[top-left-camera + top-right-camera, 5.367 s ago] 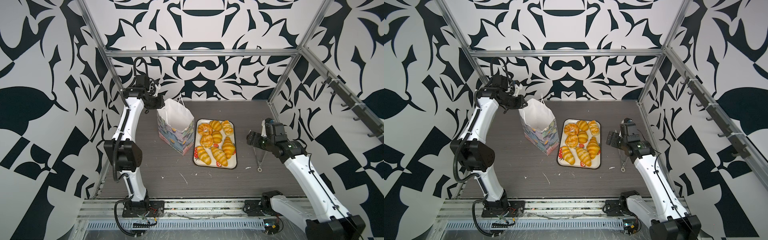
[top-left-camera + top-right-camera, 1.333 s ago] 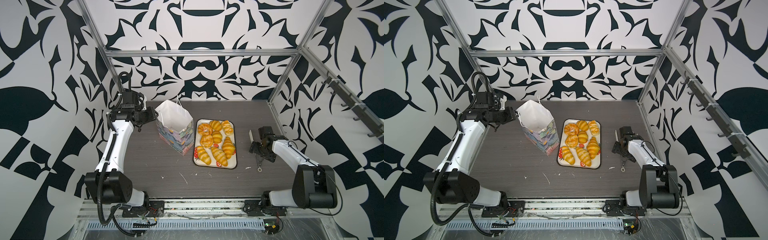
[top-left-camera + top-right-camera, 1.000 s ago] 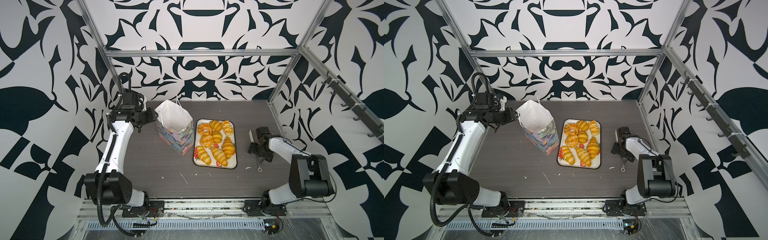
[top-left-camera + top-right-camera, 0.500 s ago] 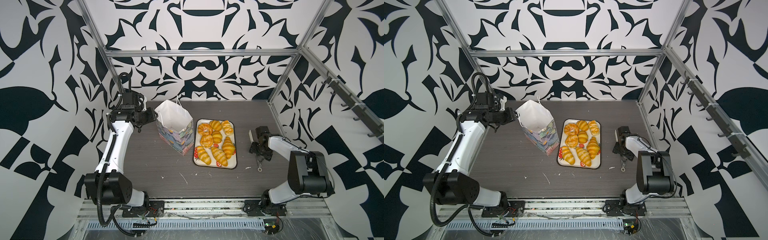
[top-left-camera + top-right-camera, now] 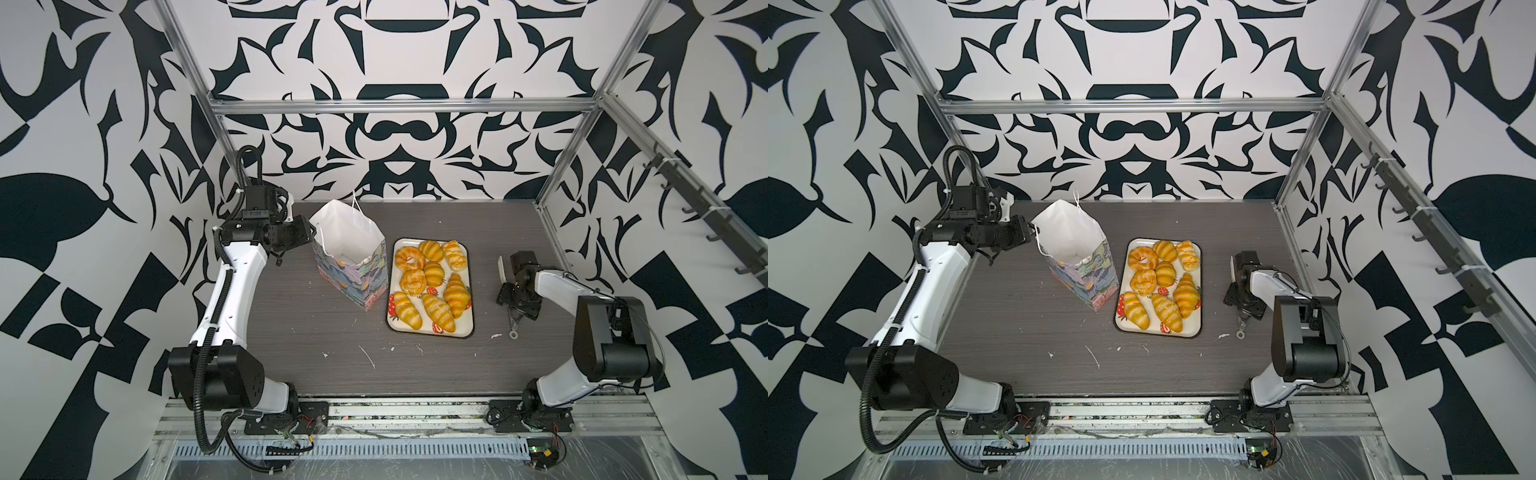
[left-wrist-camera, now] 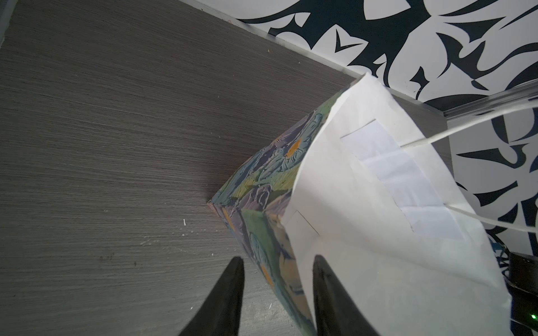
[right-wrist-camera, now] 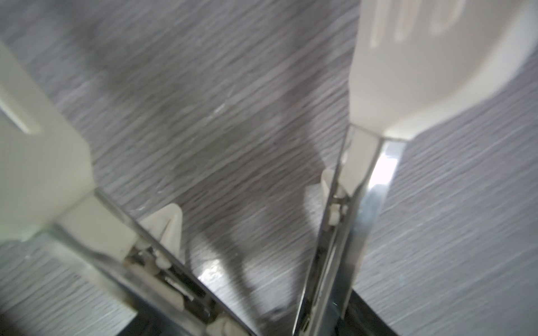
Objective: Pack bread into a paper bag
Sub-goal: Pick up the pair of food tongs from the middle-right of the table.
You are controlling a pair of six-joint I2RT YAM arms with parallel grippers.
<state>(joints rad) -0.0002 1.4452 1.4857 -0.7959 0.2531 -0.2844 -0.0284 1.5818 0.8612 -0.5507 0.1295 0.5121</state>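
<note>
The paper bag [image 5: 353, 257] [image 5: 1084, 266] stands upright with its mouth open, just left of the tray. Several pieces of bread [image 5: 456, 291] [image 5: 1185, 293], croissants and two ring buns, lie on that tray. My left gripper [image 5: 311, 235] [image 5: 1030, 230] is at the bag's left rim. In the left wrist view it [image 6: 278, 259] is open, one finger outside and one inside the bag [image 6: 364, 218], with the wall between them. My right gripper [image 5: 517, 297] [image 5: 1244, 301] is down on metal tongs [image 5: 514, 328] [image 7: 364, 203] right of the tray, its dark fingers against both tong arms.
The cream tray [image 5: 471, 266] with red strawberries sits mid-table. White scraps [image 5: 368, 357] dot the dark wood table in front of it. Aluminium frame posts [image 5: 552, 195] edge the table at the back and sides. A rail of hooks [image 5: 706, 216] runs along the right wall.
The right jaws have narrowed round the tongs while the right arm folded in closer over them. The left gripper has stayed at the bag's rim; the bag's mouth has shifted slightly left and toward the front, but its base and the bread have not moved.
</note>
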